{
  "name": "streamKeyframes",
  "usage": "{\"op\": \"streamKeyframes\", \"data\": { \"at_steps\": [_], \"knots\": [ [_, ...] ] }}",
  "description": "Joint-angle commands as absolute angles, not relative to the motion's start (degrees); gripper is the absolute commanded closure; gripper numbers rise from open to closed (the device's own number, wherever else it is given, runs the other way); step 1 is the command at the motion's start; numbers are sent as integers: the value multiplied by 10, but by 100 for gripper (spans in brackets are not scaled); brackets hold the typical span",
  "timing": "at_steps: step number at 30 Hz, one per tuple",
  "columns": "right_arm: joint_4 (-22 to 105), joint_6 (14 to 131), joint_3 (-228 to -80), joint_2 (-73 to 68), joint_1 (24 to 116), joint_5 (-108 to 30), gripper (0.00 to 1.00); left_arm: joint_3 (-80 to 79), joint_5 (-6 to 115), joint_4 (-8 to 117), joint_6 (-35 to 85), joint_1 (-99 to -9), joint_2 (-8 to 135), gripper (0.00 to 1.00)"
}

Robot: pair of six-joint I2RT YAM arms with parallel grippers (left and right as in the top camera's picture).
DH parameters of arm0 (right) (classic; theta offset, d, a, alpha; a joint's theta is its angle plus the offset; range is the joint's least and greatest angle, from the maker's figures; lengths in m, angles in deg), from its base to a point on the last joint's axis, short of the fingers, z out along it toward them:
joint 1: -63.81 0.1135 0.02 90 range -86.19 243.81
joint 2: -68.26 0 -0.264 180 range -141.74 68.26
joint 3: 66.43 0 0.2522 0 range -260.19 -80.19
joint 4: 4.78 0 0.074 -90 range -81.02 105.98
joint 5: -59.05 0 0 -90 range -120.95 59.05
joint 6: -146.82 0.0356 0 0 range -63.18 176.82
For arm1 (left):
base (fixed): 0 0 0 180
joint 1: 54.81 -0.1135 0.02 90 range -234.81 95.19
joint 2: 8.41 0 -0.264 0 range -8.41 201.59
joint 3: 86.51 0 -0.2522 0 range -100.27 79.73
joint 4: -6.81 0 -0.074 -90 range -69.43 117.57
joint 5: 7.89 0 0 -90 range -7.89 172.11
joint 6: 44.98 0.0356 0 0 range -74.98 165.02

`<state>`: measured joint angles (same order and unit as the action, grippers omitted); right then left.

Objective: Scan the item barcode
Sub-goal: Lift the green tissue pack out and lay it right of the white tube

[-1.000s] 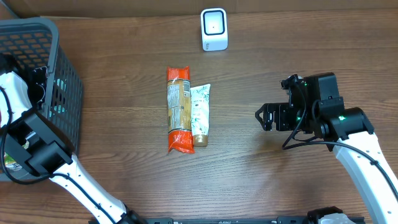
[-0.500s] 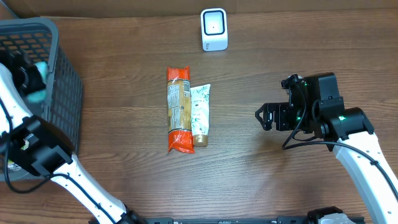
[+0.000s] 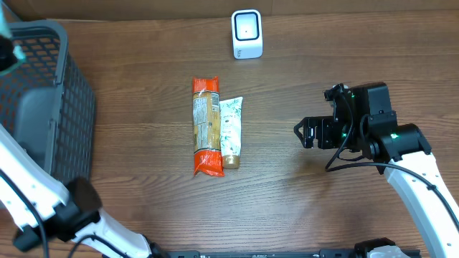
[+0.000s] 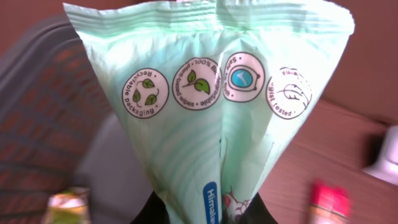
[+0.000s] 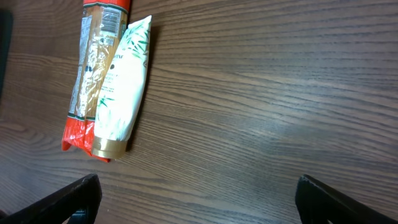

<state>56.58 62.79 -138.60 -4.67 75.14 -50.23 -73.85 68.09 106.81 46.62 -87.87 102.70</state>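
**A:** What takes up the most room?

**B:** The brown wooden table (image 3: 301, 64). On its left side stands a dark grey mesh basket (image 3: 72, 107).

**A:** And the arms?

**B:** The right gripper (image 3: 303, 134) hangs over the right half of the table with its jaws spread wide and nothing between them. It is well apart from the goods. The left gripper (image 4: 208, 214) is up at the far left corner, over the basket, and only just shows at the edge of the overhead view.

**A:** Is it holding anything?

**B:** Yes, it is clenched on the mint-green wipes pack (image 4: 211, 93), pinching it across its middle. The pack is off the table and fans out wide toward its crimped seal. A row of four round badges runs across it, one reading "Recyclable packaging".

**A:** What lies in the middle?

**B:** A long orange-ended packet (image 3: 206, 127), running away from the robot. A white leaf-print tube (image 3: 231, 132) touches its right side, gold cap toward the near edge.

**A:** Anything smaller?

**B:** A white barcode scanner (image 3: 247, 34) stands at the far edge, beyond those two.
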Motion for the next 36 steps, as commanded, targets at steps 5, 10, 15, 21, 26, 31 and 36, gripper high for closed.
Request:
{"op": "streamKeyframes", "data": {
  "at_steps": [5, 10, 15, 21, 26, 31, 36],
  "knots": [
    [562, 631, -1398, -45, 753, -506, 0, -732, 618, 1152, 473, -703, 1010, 96],
    [570, 630, -1398, -45, 753, -506, 0, -677, 636, 1171, 477, -583, 1011, 96],
    [573, 630, -1398, -45, 753, -506, 0, -611, 692, 1157, 444, -501, 1011, 96],
    [573, 631, -1398, -45, 753, -506, 0, -499, 702, 1093, 405, -441, 1011, 96],
    [569, 654, -1398, -45, 753, -505, 0, -389, 702, 998, 372, -388, 1011, 96],
    [555, 676, -1398, -45, 753, -505, 0, -285, 687, 892, 319, -338, 1011, 96],
    [547, 691, -1398, -45, 753, -502, 0, -172, 644, 764, 269, -289, 1011, 96]
  ]
}}
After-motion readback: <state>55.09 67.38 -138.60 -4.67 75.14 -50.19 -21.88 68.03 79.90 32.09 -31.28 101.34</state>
